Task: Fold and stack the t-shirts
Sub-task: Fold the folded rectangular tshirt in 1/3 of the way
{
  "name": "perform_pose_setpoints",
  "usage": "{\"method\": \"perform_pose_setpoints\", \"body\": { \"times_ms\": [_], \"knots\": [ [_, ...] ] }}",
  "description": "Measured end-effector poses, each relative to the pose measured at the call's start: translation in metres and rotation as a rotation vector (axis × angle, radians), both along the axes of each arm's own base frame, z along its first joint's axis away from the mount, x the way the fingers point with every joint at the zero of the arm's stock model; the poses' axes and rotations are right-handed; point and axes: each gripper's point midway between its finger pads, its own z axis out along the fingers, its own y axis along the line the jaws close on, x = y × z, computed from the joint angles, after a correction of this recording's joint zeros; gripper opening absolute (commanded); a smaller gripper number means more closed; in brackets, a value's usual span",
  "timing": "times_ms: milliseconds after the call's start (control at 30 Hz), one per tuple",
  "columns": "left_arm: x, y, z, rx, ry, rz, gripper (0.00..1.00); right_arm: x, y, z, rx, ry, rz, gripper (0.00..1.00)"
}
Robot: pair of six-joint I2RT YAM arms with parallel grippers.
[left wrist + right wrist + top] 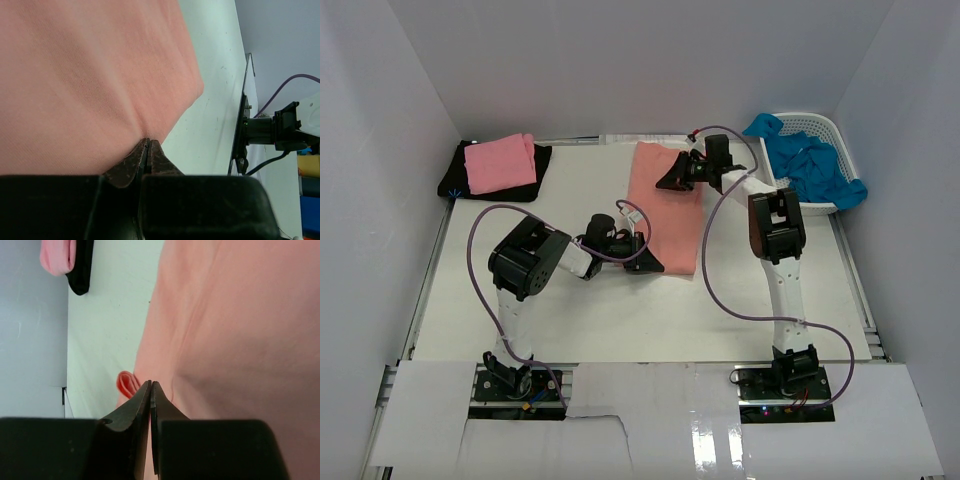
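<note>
Basket (817,122) holds blue t-shirts (813,166); left gripper (149,144) and right gripper (150,386) each pinch the salmon t-shirt (666,215).

White table (620,320) carries salmon shirt (670,225) centre, black shirt (542,165) far-left, basket (825,130) far-right
</note>
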Motion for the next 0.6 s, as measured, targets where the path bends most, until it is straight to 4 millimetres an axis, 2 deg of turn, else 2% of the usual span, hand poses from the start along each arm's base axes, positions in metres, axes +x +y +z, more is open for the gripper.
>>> {"method": "perform_pose_setpoints", "body": {
  "times_ms": [100, 167, 233, 367, 433, 467, 500, 567, 600],
  "knots": [
    [0.000, 0.000, 0.000, 0.000, 0.003, 0.000, 0.11, 0.001, -0.006, 0.020, 0.007, -0.014, -0.012, 0.09],
    [0.000, 0.000, 0.001, 0.000, 0.009, 0.001, 0.11, -0.009, -0.010, 0.038, 0.006, -0.016, -0.014, 0.13],
    [0.000, -0.001, 0.001, 0.002, 0.021, 0.003, 0.12, -0.027, -0.015, 0.061, 0.003, -0.034, -0.012, 0.23],
    [-0.001, 0.002, 0.005, 0.031, 0.071, 0.021, 0.12, -0.079, -0.032, 0.117, -0.005, -0.108, -0.008, 0.43],
    [0.002, 0.003, 0.008, 0.069, 0.104, 0.047, 0.14, -0.111, -0.042, 0.137, -0.014, -0.145, -0.005, 0.47],
    [0.005, 0.004, 0.012, 0.086, 0.119, 0.059, 0.15, -0.127, -0.047, 0.143, -0.018, -0.161, -0.004, 0.47],
    [0.008, 0.005, 0.017, 0.098, 0.125, 0.072, 0.18, -0.145, -0.052, 0.144, -0.022, -0.167, 0.001, 0.52],
    [0.011, 0.009, 0.031, 0.112, 0.128, 0.093, 0.31, -0.174, -0.061, 0.135, -0.034, -0.148, 0.009, 0.57],
    [0.012, 0.014, 0.040, 0.118, 0.125, 0.111, 0.36, -0.190, -0.066, 0.125, -0.042, -0.119, 0.009, 0.64]
  ]
}}
